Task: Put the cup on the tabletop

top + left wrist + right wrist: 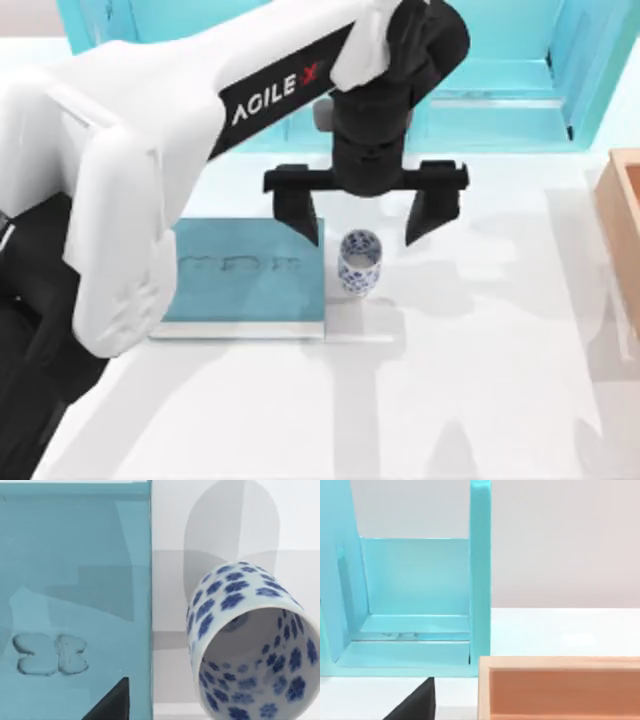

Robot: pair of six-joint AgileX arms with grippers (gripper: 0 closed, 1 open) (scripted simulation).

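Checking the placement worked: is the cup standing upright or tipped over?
Upright. The cup stands on the tabletop beside the book, mouth up; the left end effector is open above it.

Cup (359,262): upright on the tabletop (480,380), just right of the teal book (245,272).
Left gripper (365,225): above the cup, fingers spread wide apart.
Shelf unit (500,80): turquoise, behind.

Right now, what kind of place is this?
Likely a rendered tabletop test scene: plain white tabletop, turquoise shelf unit behind, teal book beside the floral cup, left tool open above it.
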